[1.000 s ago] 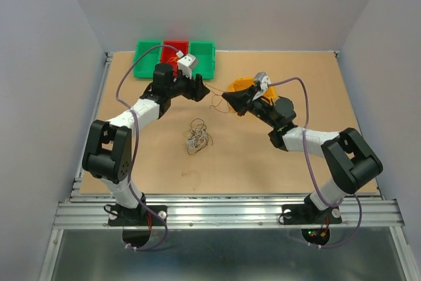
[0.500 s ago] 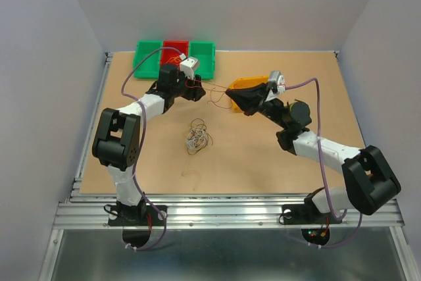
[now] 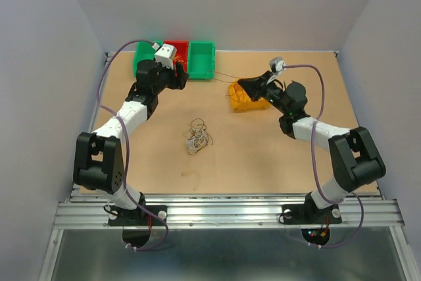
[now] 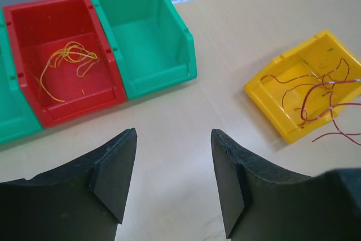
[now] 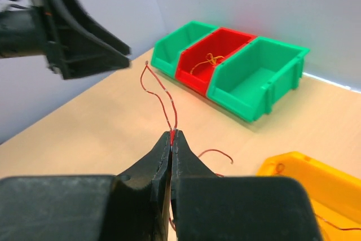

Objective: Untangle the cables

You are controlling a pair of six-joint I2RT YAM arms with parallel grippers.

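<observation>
Sprawling on the matte tan table (image 3: 276, 156) in the top view, a loose knot of hair-thin cables (image 3: 197, 136) is lying well nearer the arm bases than the red bin (image 3: 176, 47). The left gripper (image 3: 181, 77) is hovering just beside that bin, and the right gripper (image 3: 242, 83) is hanging off to its right over a yellow bin (image 3: 238, 102). In the left wrist view, the blunt black fingers (image 4: 115, 179) are standing apart, gripping nothing, while a curly orange-yellow wire (image 4: 67, 63) is resting inside the red bin. In the right wrist view, the wedge-shaped jaws are pinching a thin red wire (image 5: 161, 91), which is rising in a narrow loop short of the red bin.
</observation>
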